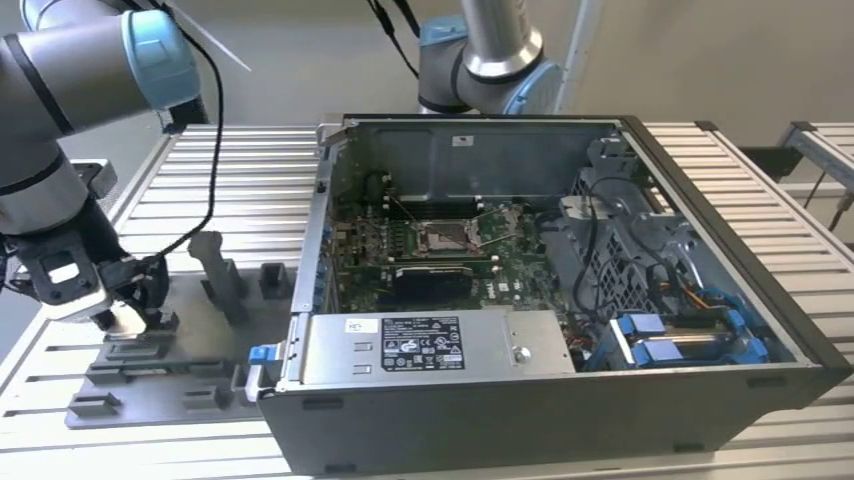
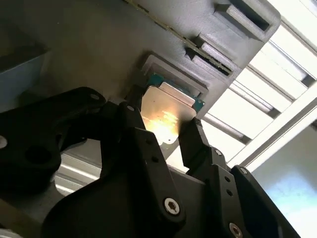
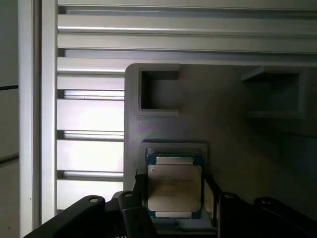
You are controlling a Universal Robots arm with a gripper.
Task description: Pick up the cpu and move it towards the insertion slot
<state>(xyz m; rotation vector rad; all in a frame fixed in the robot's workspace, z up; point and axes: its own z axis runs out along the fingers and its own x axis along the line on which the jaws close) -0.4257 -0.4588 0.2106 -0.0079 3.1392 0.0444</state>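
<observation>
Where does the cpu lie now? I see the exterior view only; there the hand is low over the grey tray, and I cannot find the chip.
Observer: In the first wrist view the cpu lies flat in a square recess of the grey tray, directly at the hand.
Operator: Which side of it is up?
Observer: The silvery metal top; a green edge shows around it in both wrist views.
Operator: Is anything in the recess beside it?
Observer: No, the next recess holds nothing.
</observation>
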